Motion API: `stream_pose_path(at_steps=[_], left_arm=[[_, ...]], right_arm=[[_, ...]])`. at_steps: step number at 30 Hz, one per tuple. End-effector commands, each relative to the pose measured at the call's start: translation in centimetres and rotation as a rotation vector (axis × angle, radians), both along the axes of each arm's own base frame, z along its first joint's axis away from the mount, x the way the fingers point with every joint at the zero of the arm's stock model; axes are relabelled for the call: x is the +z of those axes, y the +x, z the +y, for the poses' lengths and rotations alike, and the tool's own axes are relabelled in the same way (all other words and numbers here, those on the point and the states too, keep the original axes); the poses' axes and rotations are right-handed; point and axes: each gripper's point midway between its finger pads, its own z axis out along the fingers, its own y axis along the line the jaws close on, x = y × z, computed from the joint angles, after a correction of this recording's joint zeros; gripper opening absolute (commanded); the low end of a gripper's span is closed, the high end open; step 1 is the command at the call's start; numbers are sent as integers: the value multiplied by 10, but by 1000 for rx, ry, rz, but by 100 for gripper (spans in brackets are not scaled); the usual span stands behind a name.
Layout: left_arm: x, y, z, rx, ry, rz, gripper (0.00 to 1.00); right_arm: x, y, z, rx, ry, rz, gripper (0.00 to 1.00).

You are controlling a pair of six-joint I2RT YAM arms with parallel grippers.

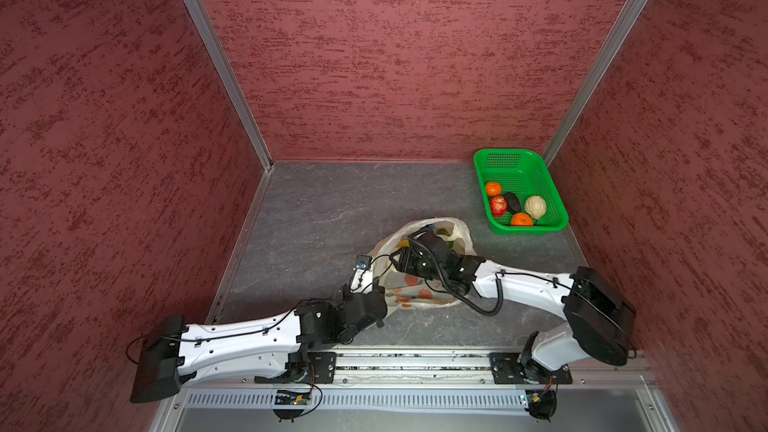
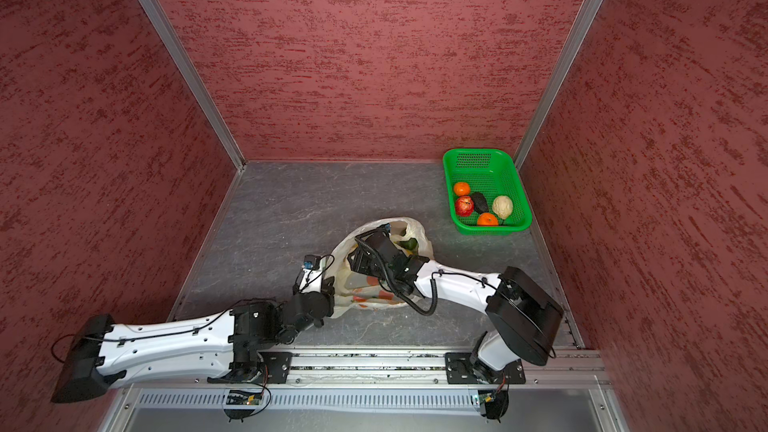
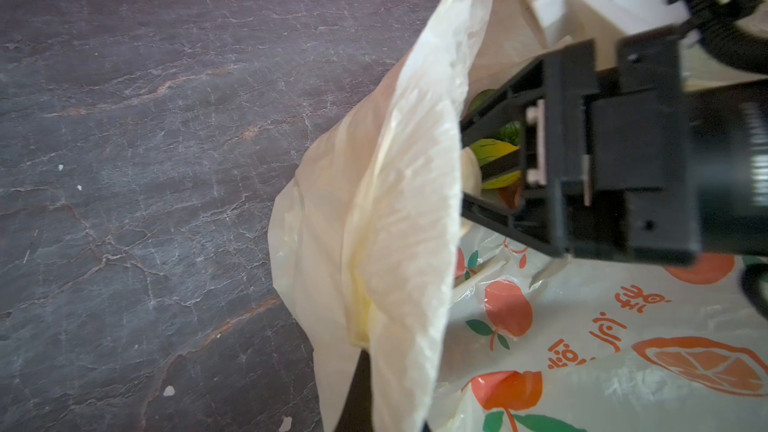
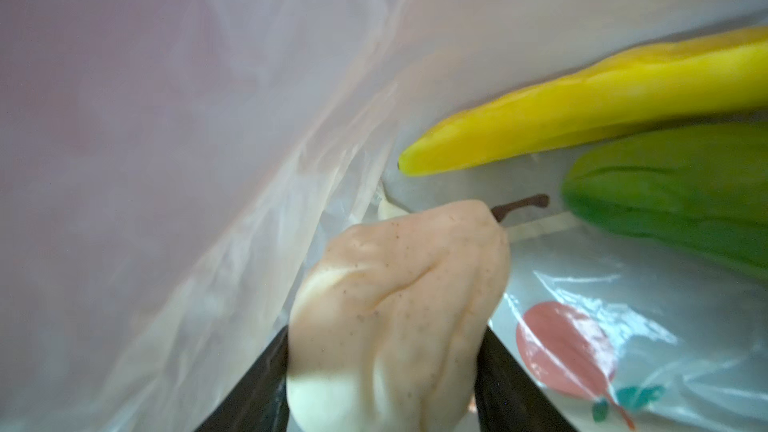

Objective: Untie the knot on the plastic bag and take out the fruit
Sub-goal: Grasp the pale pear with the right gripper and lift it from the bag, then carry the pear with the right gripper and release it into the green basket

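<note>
The right gripper (image 4: 386, 340) sets its jaws against both flanks of a pale peach, stemmed pear-shaped fruit (image 4: 399, 284) inside the translucent cream printed plastic bag (image 1: 415, 299), which lies toward the grey tabletop's (image 1: 316, 218) front edge. Grip gently and withdraw straight through the mouth, which the clenched left gripper (image 2: 331, 281) appears to hold open by pinching the bag's rim.

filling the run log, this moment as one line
left gripper: shut on plastic bag rim | right gripper: gripping pear inside bag | green basket: five fruit

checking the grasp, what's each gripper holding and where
The pale pear, across its broad body, in the right gripper; the plastic bag's mouth edge, pinched in the left gripper.
</note>
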Motion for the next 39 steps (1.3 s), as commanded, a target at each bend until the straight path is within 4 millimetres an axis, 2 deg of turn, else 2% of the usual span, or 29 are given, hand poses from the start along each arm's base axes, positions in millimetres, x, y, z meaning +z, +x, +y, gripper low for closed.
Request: stream_pose_path(at_steps=[1,9,16,22,26,29,32,35,39], left_arm=[[16,6,-4,15,-29,-37,0],[21,8,-3,24,-24,-53,0],[21,9,-4,21,-18,-57,0],[21,9,-4,22,-20,-59,0],[20,9,-4,22,-22,-59,0],[20,9,-3,24,-22,-60,0],[20,9,-4,22,-23,-60,0],[21,9,-3,25,-26,-62,0],[21,8,-4,19,-29,-60,0]], right_arm=[[13,-20,-8,59,-48,6,55],[64,-36,-18,91,-25,-20,55],[111,-41,-25,84,23,-51,54],[156,-34,-38,38,26,-113,55],[182,-19,-56,-15,50,-151,55],[197,0,-80,-71,64,-178,55],[205,23,-115,-147,63,-199,55],[208,46,-159,-240,30,-235,55],[202,77,-218,-372,-26,-271,56]])
